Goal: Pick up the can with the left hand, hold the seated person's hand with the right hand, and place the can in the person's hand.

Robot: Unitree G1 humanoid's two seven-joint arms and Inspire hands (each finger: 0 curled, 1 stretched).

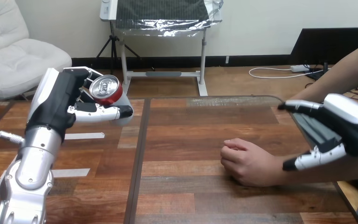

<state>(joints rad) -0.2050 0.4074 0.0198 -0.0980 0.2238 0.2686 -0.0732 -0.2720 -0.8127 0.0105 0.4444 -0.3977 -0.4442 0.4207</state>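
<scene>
Can (106, 90), a red metal cylinder, clasped by left hand (58, 105); right hand (354, 125) open-fingered.

We see a pale wall (261, 23) across the top, with a black baseboard (242, 60) under it. White armchair (14, 51) upper left. Top centre, a white stand (203, 60) carries a foil-wrapped panel (161, 16), and a black tripod (109, 46) is just left of it. Brown wood floor (242, 81) behind. Upper right, a dark monitor stands in front of the wall, with a white power strip (300, 68) and cables below it. A wooden table (191, 140) fills the lower frame, with pale tape strips (85, 136) at its left.
</scene>
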